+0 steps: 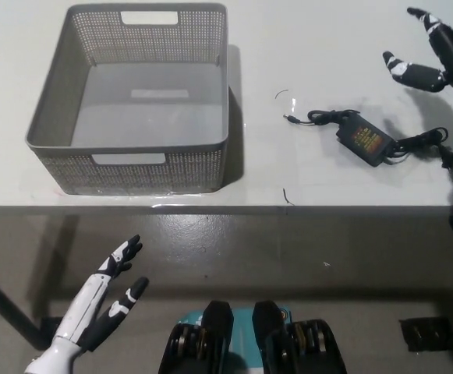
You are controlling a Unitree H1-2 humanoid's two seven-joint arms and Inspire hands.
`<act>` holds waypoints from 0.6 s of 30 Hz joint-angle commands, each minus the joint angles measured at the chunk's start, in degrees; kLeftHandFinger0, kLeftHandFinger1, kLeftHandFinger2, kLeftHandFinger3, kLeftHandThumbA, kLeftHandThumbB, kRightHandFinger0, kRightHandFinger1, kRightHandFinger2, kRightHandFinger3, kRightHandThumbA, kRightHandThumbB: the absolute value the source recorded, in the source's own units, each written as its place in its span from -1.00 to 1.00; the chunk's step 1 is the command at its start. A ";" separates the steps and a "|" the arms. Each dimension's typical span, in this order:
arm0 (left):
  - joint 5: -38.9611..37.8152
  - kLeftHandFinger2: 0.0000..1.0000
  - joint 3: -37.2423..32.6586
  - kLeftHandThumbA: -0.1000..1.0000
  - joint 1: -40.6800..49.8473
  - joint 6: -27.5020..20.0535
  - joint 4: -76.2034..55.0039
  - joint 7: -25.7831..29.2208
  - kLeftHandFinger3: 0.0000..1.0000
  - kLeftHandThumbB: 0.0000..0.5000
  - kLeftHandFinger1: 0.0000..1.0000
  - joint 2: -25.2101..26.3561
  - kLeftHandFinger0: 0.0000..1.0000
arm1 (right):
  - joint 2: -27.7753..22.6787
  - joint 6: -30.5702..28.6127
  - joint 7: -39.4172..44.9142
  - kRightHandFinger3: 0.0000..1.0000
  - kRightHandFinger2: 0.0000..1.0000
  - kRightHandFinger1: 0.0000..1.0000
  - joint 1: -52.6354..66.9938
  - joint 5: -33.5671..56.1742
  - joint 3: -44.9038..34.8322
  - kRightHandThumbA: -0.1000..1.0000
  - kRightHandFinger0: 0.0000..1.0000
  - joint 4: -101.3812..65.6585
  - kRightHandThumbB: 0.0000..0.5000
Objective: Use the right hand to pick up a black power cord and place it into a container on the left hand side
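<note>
So, quick rundown of what's on view:

Around: pretty bare table (351, 187). One grey mesh basket (136, 97) at about 10 o'clock, nothing inside it that I can see, cut-out handles on the near and far walls. A couple of tiny dark specks lie on the top between basket and cord.

In the way: nothing sits between cord and basket, just bare tabletop. The basket's right wall is the only thing standing on that side.

Cord: black power cord (370, 138) lies flat on the table at roughly 2 o'clock, well apart from the basket. The brick sits in the middle with an orange label facing up.

Axis: long axis runs roughly 10 to 4 o'clock. The small barrel plug points toward the basket, the wall plug toward the right edge.

Right hand: black right hand (437, 62) is up at the right edge, fingers spread wide, holding nothing, above and right of the cord, not touching it.

Left hand: white left hand (105, 300) rests at 7 o'clock, below the table edge, fingers loosely apart, empty.

Surface: white, smooth, slightly glossy along the near edge.

Room: grey floor under the table, a dark table leg at lower left.
</note>
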 commanded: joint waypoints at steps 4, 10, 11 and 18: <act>-0.36 1.00 0.83 0.78 -1.57 -1.99 -1.19 -0.43 1.00 -0.67 1.00 1.34 1.00 | -0.91 1.85 3.01 1.00 1.00 1.00 -2.71 -0.13 1.53 0.29 1.00 -0.15 1.00; -0.26 1.00 0.87 0.85 -2.33 -1.55 -1.01 -0.58 1.00 -0.59 1.00 1.50 1.00 | -0.18 2.97 3.80 1.00 1.00 1.00 -2.18 -0.02 3.04 0.24 1.00 0.78 1.00; -0.27 1.00 0.84 0.85 -2.41 -1.66 -0.93 -0.63 1.00 -0.57 1.00 1.56 1.00 | 0.02 2.24 3.57 1.00 1.00 1.00 -2.01 -0.15 3.48 0.26 1.00 1.60 1.00; -0.19 1.00 0.67 0.85 -2.41 -1.61 -0.95 -0.75 1.00 -0.59 1.00 1.67 1.00 | 1.53 1.22 4.38 1.00 1.00 1.00 -1.86 0.50 5.38 0.35 1.00 5.85 1.00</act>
